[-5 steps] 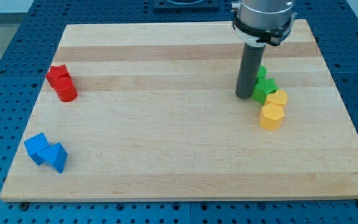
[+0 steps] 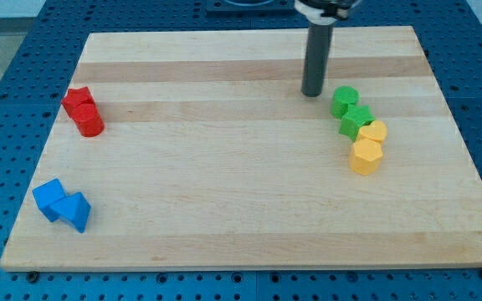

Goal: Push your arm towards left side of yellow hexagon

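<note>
The yellow hexagon [image 2: 365, 156] lies at the view's right on the wooden board [image 2: 224, 201]. A second yellow block [image 2: 376, 132] touches it just above. Two green blocks, one rounded [image 2: 344, 101] and one star-like [image 2: 356, 120], continue the row toward the view's top. My tip [image 2: 311, 94] stands up and to the left of the yellow hexagon, just left of the upper green block, apart from all blocks.
Two red blocks [image 2: 83, 112] sit together at the view's left. Two blue blocks [image 2: 62, 205] sit at the lower left near the board's edge. A blue perforated table [image 2: 7, 100] surrounds the board.
My tip has moved toward the view's top and slightly left, away from the green blocks. The upper green block now shows in full. No block has moved.
</note>
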Robot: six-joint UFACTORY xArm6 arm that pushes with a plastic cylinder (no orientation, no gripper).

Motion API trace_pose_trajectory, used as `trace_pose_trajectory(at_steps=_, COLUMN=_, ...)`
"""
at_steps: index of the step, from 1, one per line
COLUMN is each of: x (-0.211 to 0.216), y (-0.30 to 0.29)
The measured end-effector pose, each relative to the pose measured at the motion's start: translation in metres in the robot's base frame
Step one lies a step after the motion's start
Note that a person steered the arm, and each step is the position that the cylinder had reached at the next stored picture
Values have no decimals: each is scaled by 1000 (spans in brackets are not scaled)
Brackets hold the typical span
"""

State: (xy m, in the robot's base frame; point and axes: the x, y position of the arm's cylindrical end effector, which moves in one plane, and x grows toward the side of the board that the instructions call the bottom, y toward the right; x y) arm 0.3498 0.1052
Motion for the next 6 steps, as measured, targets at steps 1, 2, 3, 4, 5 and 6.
trace_pose_trajectory(at_steps=1, x=0, y=-2)
trace_pose_trajectory(at_steps=2, x=15, y=-30)
trace_pose_trajectory(at_steps=3, x=54, y=-33)
trace_pose_trajectory(at_steps=4, x=112, y=-37)
trace_pose_trajectory(at_steps=5, x=145, y=-36)
trace_pose_trajectory(at_steps=6, x=161, y=-36)
